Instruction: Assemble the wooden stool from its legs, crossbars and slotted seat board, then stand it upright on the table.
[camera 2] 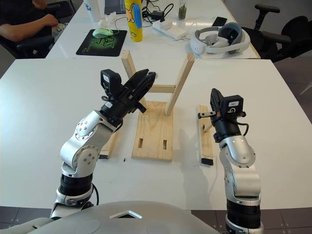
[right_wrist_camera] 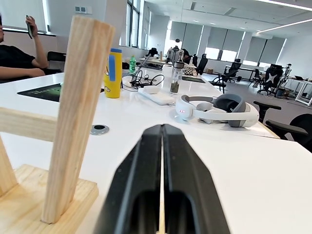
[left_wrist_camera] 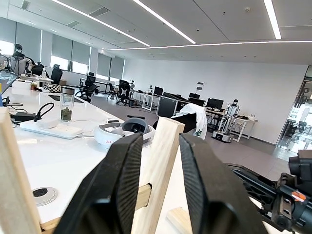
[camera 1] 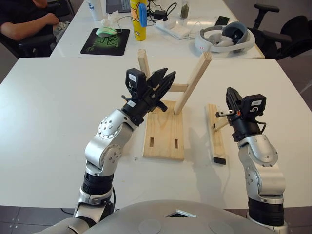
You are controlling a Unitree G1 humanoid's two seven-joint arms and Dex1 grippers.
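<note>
Stool part-built on the white surface

Stool parts sit in the middle of the white surface (camera 1: 58,97). The seat board (camera 1: 163,131) lies flat, with two slots showing near its close end. Two legs stand up from its far end. The left leg (camera 1: 143,59) and the right leg (camera 1: 195,80) lean away from each other, and a crossbar (camera 1: 179,87) joins them partway up.

A loose leg (camera 1: 217,141) lies flat on the surface just right of the board, apart from it, with a dark tip at its near end. A short wooden stub (camera 1: 222,124) juts from it. Another wooden piece (camera 2: 108,145) lies left of the board, mostly hidden under the left arm.

The left pincer (camera 1: 167,75) is raised over the far end of the board, between the two standing legs and near the crossbar. Its fingers (left_wrist_camera: 114,190) are spread apart. In the left wrist view the right leg shows through the gap between them, and I cannot tell if they touch it.

The right pincer (camera 1: 230,92) hangs above the loose leg and points away from the robot. Its fingers (right_wrist_camera: 141,185) are pressed together and hold nothing.

On a second surface (camera 1: 243,52) behind lie a headset (camera 1: 225,38), a mouse pad (camera 1: 106,43) with a mouse (camera 1: 105,31), a yellow bottle (camera 1: 138,19) and a power strip (camera 1: 173,29).
</note>
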